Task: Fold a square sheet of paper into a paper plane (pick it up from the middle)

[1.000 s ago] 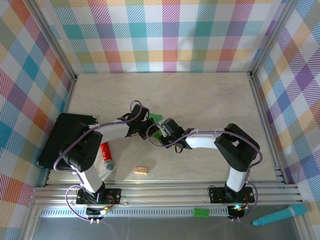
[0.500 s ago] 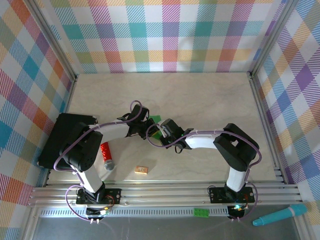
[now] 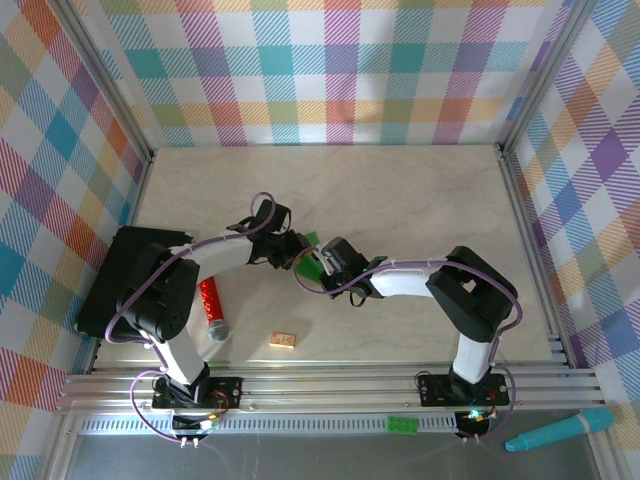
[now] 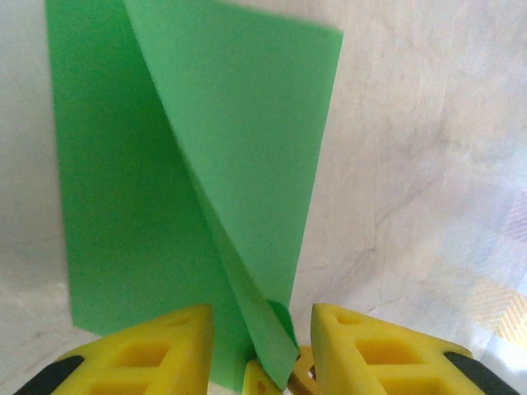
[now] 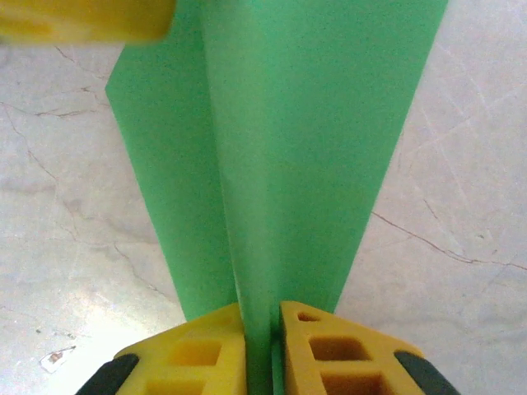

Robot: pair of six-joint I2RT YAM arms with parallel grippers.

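Paper not yet pinched on the right, loose in the gap on the left

Table [image 3: 400, 200] of pale, veined board carries everything, with checked panels around it. From above, both my arms bend inward and meet left of its middle. A black pad [image 3: 120, 275] lies at the left edge beside my left arm. At that height the green sheet of paper [image 3: 312, 240] is just slivers of colour between my left gripper [image 3: 292, 250] and my right gripper [image 3: 320, 262], which sit just beside each other. From there I cannot tell how the fingers stand.

My wrist cameras settle it. On the right, the sheet [image 5: 313, 148] runs away from me as a folded ridge. My right gripper [image 5: 262, 321] is closing on that ridge, its yellow fingers [image 5: 189, 354] nearing the paper from both sides. A yellow finger of my left gripper crosses the upper left corner. On the left, the sheet [image 4: 247, 148] shows one flap lifted and leaning across the rest. My left gripper [image 4: 262, 329] stands parted, and the folded lower corner dips into the gap with neither finger visibly pressing it. Whether the sheet's far edge rests on the table I cannot tell.

Smaller things lie toward the near edge in the overhead view: a red cylinder [image 3: 212, 308], a teal pen [image 3: 560, 430] beyond the rail, a tan block [image 3: 283, 340] and a tiny green brick [image 3: 404, 424].
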